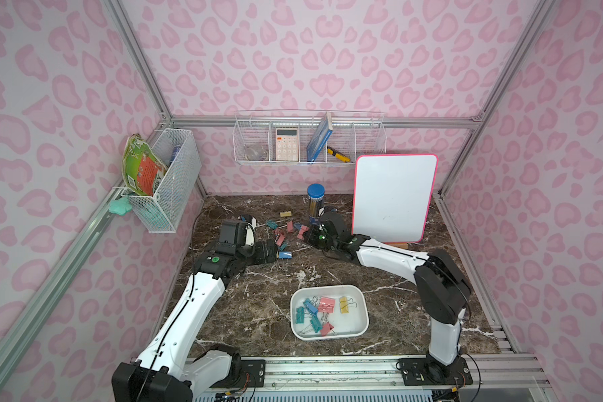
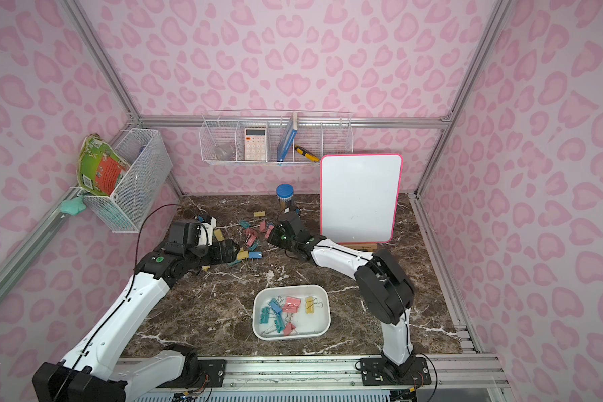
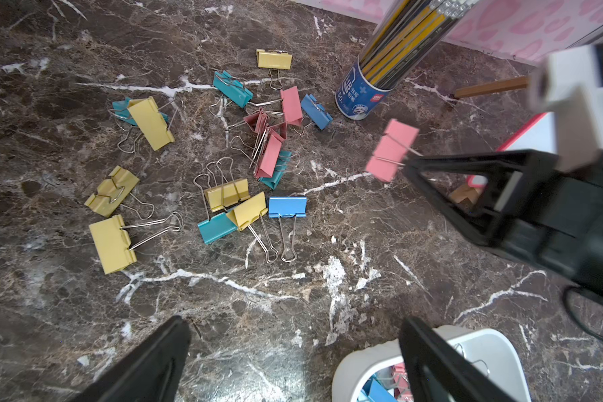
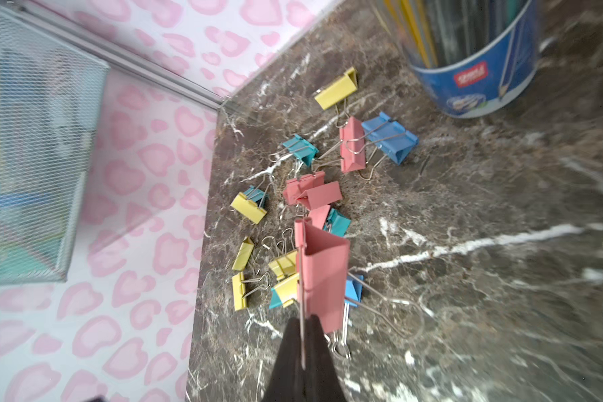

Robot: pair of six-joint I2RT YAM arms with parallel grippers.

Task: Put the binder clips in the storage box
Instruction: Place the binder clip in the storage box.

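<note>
Right claw (image 4: pixel 303 325) pressed together, pinching pink clip (image 4: pixel 322 275) by its wire handle, held above the table (image 3: pixel 362 278). Left claw (image 3: pixel 293 323) spread wide, empty, over loose clips (image 3: pixel 227 193) by pencil tub (image 3: pixel 362 94). Box (image 1: pixel 357 322) sits nearer the robot, well apart, with stored clips (image 1: pixel 326 304) inside.

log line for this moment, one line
right tool: shut on pink clip | left tool: open, empty | box: several clips in | loose clips: many on table
</note>
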